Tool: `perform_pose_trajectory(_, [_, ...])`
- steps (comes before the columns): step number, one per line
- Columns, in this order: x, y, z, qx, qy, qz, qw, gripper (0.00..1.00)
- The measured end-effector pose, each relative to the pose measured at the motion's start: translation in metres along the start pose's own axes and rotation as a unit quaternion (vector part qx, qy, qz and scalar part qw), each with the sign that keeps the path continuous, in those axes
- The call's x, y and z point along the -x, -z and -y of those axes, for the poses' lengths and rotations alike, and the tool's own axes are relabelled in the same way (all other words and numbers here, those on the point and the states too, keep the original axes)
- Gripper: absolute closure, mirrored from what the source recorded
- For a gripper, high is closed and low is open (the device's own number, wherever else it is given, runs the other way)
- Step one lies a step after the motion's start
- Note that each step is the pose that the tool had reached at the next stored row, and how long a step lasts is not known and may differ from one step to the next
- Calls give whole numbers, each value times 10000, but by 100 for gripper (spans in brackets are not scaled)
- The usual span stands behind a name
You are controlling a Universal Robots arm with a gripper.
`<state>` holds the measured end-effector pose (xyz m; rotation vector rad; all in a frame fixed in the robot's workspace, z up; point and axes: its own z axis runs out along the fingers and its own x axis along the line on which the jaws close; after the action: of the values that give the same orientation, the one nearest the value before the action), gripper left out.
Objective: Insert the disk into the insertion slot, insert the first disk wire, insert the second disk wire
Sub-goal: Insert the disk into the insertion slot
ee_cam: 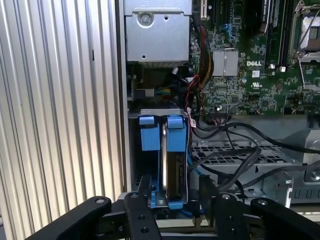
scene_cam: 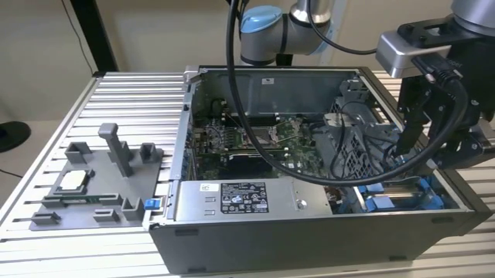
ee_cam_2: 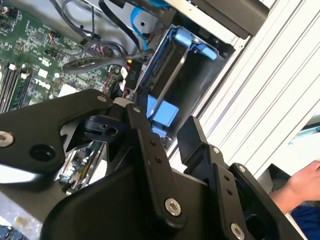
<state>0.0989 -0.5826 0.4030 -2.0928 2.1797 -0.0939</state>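
Blue-framed, the disk [ee_cam: 172, 160] stands on edge inside the insertion slot [ee_cam: 160, 112] at a corner of the computer case [scene_cam: 309, 243], with the hand [ee_cam: 175, 182] close over it, its fingers [ee_cam: 145, 189] spread either side, gripping nothing.

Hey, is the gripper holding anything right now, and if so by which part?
Nothing seems gripped. The gripper has its jaws apart astride the near end of the disk, which stands in the insertion slot.

The disk [ee_cam: 175, 170] sits in the insertion slot [ee_cam: 159, 113] — power-supply box [ee_cam: 157, 37] alongside.
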Motion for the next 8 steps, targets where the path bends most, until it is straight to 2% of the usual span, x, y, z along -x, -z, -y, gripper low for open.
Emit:
perform_pose_trajectory(3, [2,38,5,1,0,0,10000,0])
perform_pose_trajectory(8, [2,40,5,1,0,-1,10000,0])
